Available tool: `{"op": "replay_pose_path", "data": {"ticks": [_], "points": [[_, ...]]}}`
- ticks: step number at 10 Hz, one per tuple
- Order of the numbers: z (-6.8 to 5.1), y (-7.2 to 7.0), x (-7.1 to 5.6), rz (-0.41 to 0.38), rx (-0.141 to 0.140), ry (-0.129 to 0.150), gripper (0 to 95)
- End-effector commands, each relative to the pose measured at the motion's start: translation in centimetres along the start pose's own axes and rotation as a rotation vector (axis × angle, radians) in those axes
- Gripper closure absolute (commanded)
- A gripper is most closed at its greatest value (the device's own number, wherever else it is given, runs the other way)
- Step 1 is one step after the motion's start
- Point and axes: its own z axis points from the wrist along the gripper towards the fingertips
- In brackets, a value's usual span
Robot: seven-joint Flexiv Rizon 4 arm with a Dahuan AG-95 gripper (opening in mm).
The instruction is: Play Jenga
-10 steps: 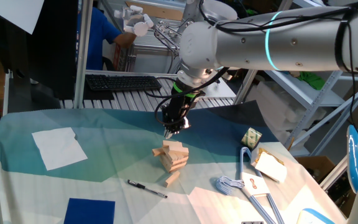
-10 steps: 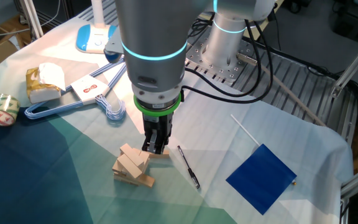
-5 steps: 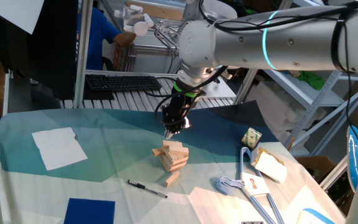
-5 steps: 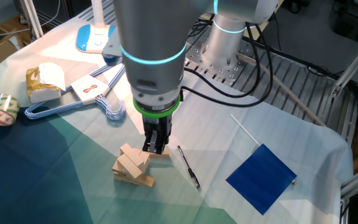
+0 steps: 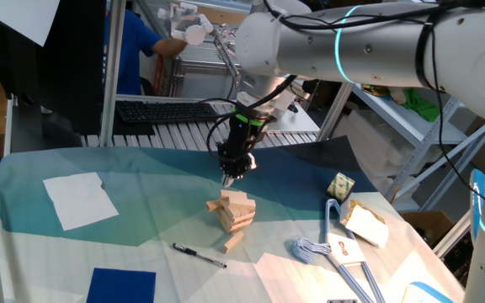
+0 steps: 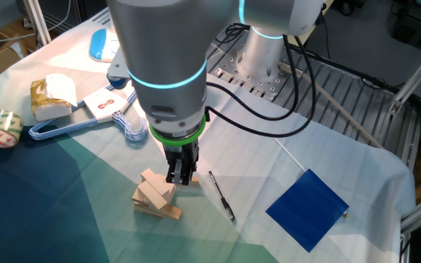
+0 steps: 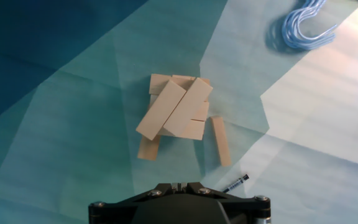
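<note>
The Jenga stack (image 5: 234, 210) is a small uneven pile of tan wooden blocks on the teal cloth; it also shows in the other fixed view (image 6: 156, 193) and in the hand view (image 7: 176, 109), where two top blocks lie slanted. A loose block (image 5: 233, 243) lies beside it, next to the stack in the hand view (image 7: 221, 141). My gripper (image 5: 229, 178) hangs a little above and beside the stack (image 6: 180, 174), fingers together and holding nothing. In the hand view only its dark base (image 7: 179, 185) shows.
A black pen (image 5: 199, 255) lies near the loose block (image 6: 221, 196). There is white paper (image 5: 80, 199), a blue square (image 6: 307, 208), a blue hanger (image 5: 322, 252), a tape roll (image 6: 1, 128) and a wrapped packet (image 6: 53, 95).
The arm's upper body has swung a little to the left and the wrist has turned. The gripper tip stays almost in place above the stack. The blocks have not moved.
</note>
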Motion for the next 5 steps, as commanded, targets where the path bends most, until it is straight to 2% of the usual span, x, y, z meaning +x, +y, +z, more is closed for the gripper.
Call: {"op": "replay_pose_path", "data": {"ticks": [1, 2, 5], "points": [[0.07, 0.02, 0.01, -0.011, -0.014, -0.004, 95.0], [0.07, 0.02, 0.01, -0.012, -0.016, 0.001, 95.0], [0.07, 0.02, 0.01, -0.038, -0.037, -0.007, 95.0]]}}
